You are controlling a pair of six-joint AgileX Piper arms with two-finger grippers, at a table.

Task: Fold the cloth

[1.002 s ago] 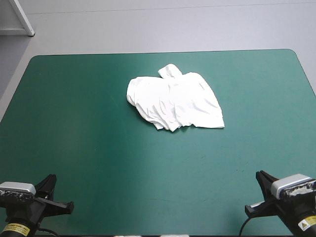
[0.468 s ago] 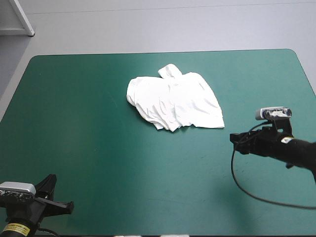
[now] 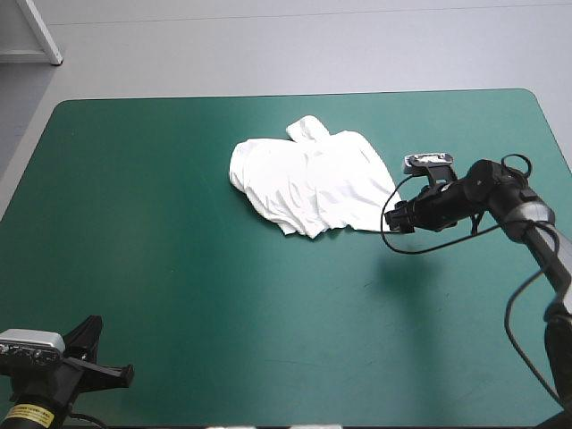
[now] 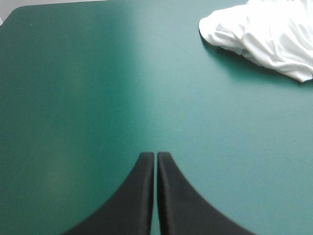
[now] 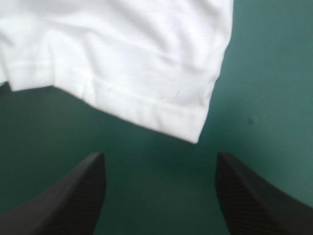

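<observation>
Since just before, the right tool (image 3: pixel 393 219) had swung in from the near right corner of the worktop (image 3: pixel 179 268) and across to the T-shirt (image 3: pixel 313 188), while the left tool (image 3: pixel 103 353) had not stirred from the near left corner. That put the job at its very start: a first reach for the cloth, with nothing yet gripped or folded.

The T-shirt lay unmoved as a rumpled white heap on the far half of the worktop, a little right of centre. The right arm stretched in low from the right side, its wrist pointing at the heap's near right corner. In the right wrist view its black fingers stood wide apart and empty, with the hemmed corner (image 5: pixel 195 132) just ahead of them and roughly between their tips. Whether the tips touched the teal-green cover could not be told. The left tool's fingers were pressed together into one point, holding nothing, well apart from the T-shirt.
</observation>
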